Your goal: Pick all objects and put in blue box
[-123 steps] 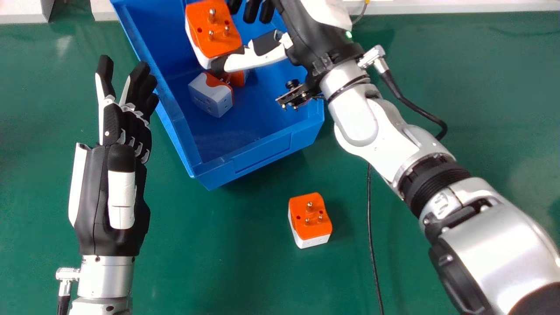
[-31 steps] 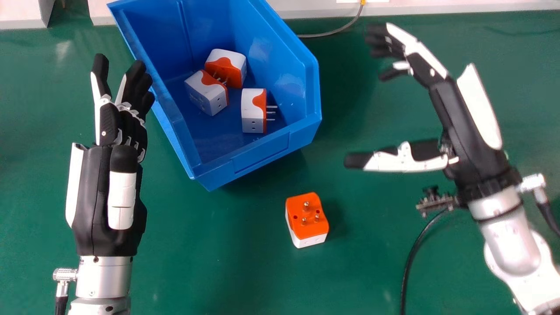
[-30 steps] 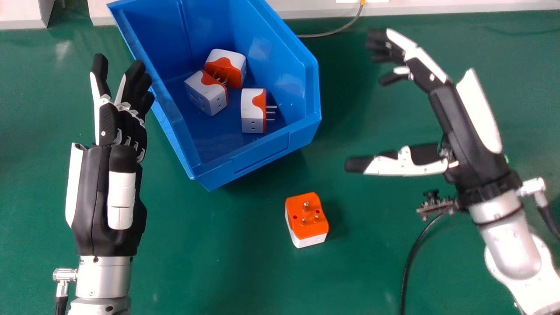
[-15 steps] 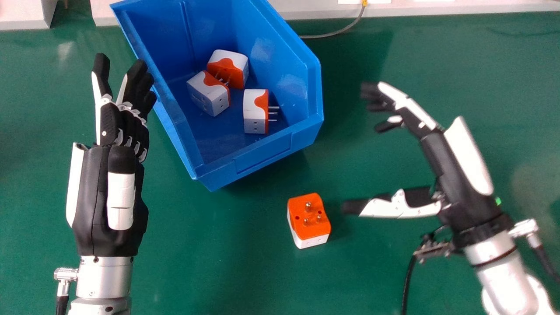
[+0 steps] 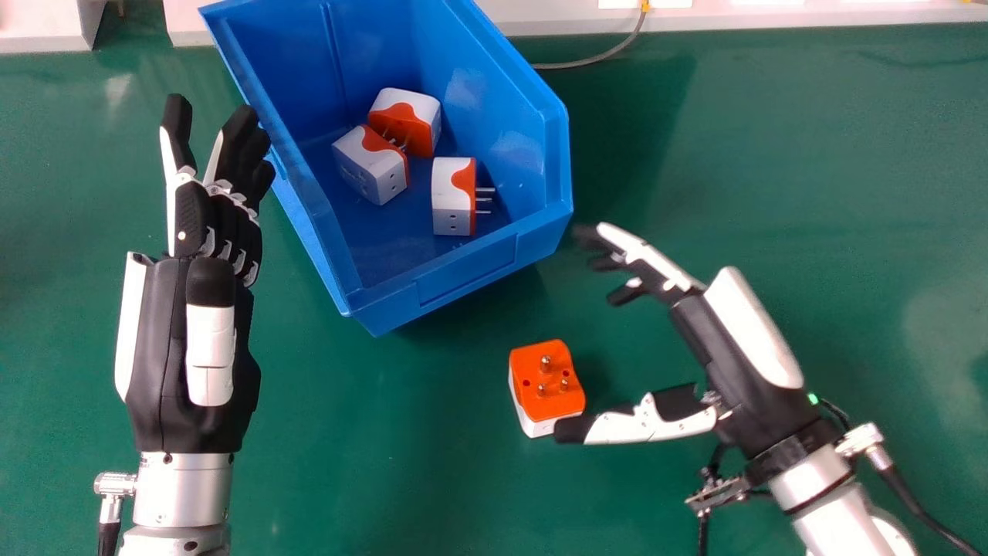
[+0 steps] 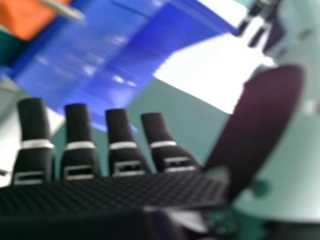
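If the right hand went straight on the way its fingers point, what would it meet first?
Likely the blue box, at its near right corner, though the height of the right hand is unclear.

Boxy plastic plug adapters are orange and white, the open-topped plastic box is all blue, flat tabletop just plain green.

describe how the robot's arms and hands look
The left hand and right hand are black with long white panels. The left forearm and right forearm are silver, rounded, each with an angled metal connector and black cable. A small green light and a metal bracket sit near the right wrist.
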`<action>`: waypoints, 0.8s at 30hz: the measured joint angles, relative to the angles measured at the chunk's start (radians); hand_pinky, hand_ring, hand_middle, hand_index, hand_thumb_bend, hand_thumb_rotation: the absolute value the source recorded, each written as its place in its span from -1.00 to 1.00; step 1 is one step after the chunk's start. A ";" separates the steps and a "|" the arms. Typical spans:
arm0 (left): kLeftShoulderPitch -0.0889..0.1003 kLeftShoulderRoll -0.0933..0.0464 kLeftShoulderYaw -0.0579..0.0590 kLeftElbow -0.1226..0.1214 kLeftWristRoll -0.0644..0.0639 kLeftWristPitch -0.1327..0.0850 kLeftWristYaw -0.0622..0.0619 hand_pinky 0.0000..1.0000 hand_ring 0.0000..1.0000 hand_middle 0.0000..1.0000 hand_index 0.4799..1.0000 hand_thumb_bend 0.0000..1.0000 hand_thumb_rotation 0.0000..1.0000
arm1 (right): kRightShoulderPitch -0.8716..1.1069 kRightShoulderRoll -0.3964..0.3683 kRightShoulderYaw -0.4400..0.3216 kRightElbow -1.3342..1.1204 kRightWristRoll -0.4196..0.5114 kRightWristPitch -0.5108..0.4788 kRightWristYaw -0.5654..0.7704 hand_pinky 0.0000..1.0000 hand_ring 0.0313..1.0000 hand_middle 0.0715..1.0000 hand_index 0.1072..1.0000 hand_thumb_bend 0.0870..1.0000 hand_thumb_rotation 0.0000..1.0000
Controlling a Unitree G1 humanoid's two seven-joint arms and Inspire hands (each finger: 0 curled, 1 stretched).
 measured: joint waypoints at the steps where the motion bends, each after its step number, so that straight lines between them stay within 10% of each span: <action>1: 0.001 0.000 0.000 -0.001 0.000 0.001 0.000 0.95 0.93 0.94 0.85 0.75 0.86 | -0.004 0.004 0.005 0.011 -0.003 0.004 0.000 0.46 0.71 0.79 0.78 0.97 -0.13; 24: 0.004 0.000 0.000 -0.009 0.000 0.009 0.001 0.96 0.94 0.94 0.85 0.76 0.86 | -0.136 0.016 0.119 0.195 -0.074 0.017 -0.011 0.72 0.95 0.97 0.91 1.00 -0.06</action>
